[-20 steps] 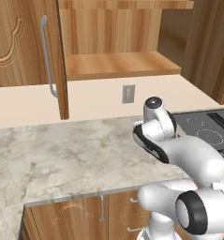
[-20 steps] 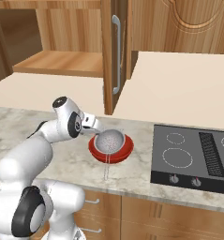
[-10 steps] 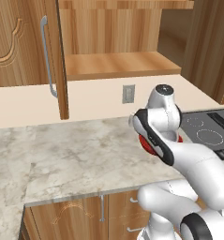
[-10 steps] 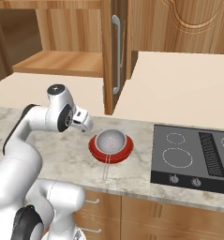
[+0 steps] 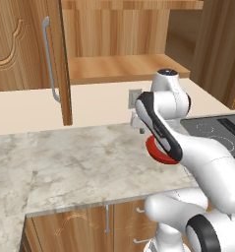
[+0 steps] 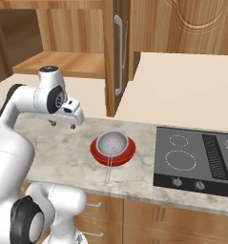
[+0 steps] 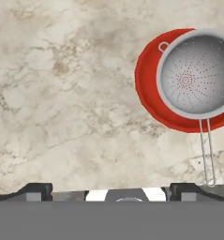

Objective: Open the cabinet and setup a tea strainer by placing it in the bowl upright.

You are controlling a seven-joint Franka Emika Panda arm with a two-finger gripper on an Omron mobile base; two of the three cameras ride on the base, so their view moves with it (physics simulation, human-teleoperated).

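Note:
The cabinet (image 6: 110, 47) stands open, its door with the long silver handle (image 6: 118, 55) swung out and a bare wooden shelf (image 5: 124, 66) inside. On the marble counter sits the red bowl (image 6: 96, 150) with the metal mesh tea strainer (image 6: 112, 142) resting upright in it, wire handle pointing toward the counter's front edge. My gripper (image 6: 63, 124) hovers above the counter to the left of the bowl, open and holding nothing. Seen from the hand, the bowl (image 7: 148, 89) and strainer (image 7: 193, 75) lie at the upper right, off to the side of my gripper (image 7: 111, 191).
A black cooktop (image 6: 196, 157) is set into the counter right of the bowl. The second cabinet door (image 6: 191, 24) stays shut above it. A wall outlet (image 5: 134, 96) sits behind the arm. Low cabinets (image 5: 79, 226) run under the counter.
My open gripper has pulled back from the bowl, moving left and a little up. The strainer stays in the bowl untouched.

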